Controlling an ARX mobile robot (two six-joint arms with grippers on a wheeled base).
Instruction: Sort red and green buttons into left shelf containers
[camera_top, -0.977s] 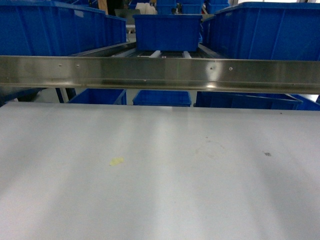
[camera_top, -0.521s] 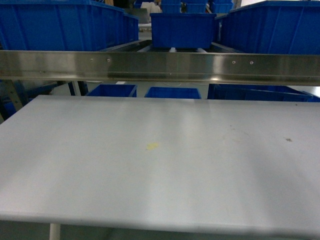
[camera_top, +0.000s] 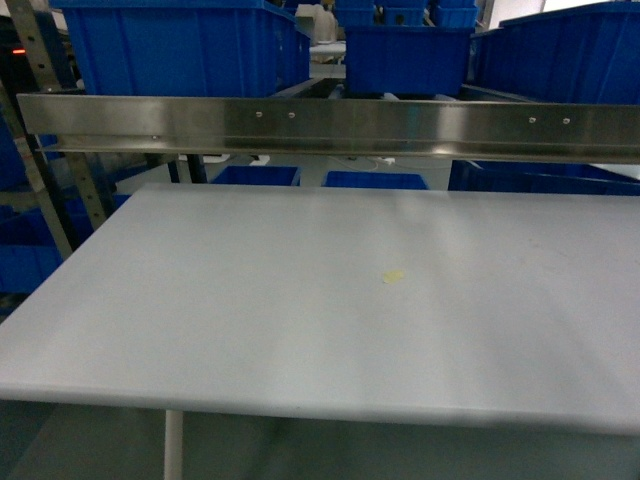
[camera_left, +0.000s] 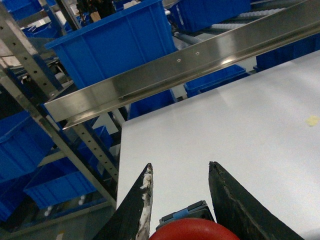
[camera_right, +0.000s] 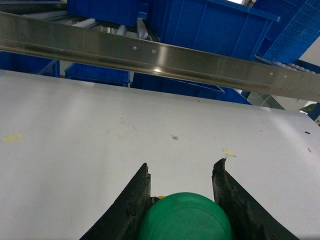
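Between each tool's fingers sits one button: red button, green button.

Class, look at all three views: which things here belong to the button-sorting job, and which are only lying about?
Belong to the job:
- red mushroom-capped push-button, between the left pincer's fingers
- green-capped push-button, between the right pincer's fingers
- large blue plastic tub on the left shelf

Just lying about:
- small yellow scrap on the white table
- steel rail

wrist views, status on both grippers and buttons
Left gripper shut on red mushroom-cap button. Right gripper shut on green-capped button. Large blue plastic tubs behind steel shelf rail; white table between.
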